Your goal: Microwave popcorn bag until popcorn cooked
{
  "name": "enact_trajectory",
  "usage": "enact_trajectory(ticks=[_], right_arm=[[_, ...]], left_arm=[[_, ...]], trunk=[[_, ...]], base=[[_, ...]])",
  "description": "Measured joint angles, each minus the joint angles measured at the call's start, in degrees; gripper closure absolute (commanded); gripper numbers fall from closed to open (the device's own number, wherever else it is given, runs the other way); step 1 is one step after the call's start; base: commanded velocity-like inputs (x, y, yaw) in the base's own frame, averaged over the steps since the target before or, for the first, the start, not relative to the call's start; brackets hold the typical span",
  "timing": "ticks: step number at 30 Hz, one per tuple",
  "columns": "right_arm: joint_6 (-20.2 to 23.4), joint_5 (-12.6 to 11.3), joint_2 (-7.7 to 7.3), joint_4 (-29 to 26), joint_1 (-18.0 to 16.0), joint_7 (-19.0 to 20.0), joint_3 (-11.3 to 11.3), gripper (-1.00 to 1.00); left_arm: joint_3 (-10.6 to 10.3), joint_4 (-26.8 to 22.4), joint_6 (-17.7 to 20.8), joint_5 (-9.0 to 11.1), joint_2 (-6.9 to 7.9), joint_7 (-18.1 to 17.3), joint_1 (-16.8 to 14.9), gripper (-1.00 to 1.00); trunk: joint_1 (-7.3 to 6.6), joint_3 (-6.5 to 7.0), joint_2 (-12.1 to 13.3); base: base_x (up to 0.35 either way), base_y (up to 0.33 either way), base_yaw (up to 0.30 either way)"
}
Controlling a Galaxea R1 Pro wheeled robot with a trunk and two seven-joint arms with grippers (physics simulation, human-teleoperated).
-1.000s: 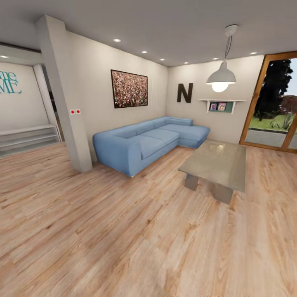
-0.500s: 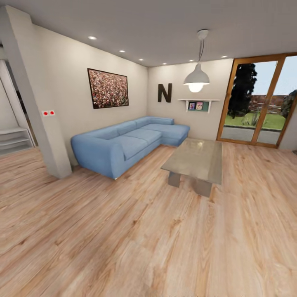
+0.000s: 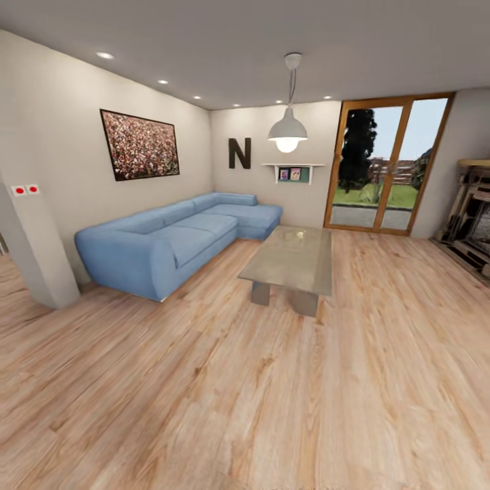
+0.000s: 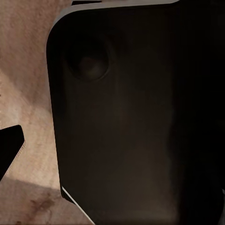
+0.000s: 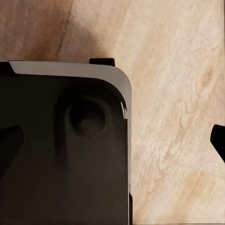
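Robot in transit through a living room with blue sofa [image 3: 173, 238]; kitchen must be located next; end effector states cannot be told.

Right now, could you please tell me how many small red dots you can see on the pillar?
2: small red dots side by side on the white pillar at the head view's left edge.
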Motion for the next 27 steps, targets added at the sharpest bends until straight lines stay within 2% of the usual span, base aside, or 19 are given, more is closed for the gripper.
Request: enact_trajectory(ticks=[27], right_arm=[[0.0,0.0,0.0,0.0,0.0,0.0,0.0,-1.0]], left_arm=[[0.0,0.0,0.0,0.0,0.0,0.0,0.0,-1.0]], trunk=[[0.0,0.0,0.0]], base=[[0.0,0.0,-0.295]])
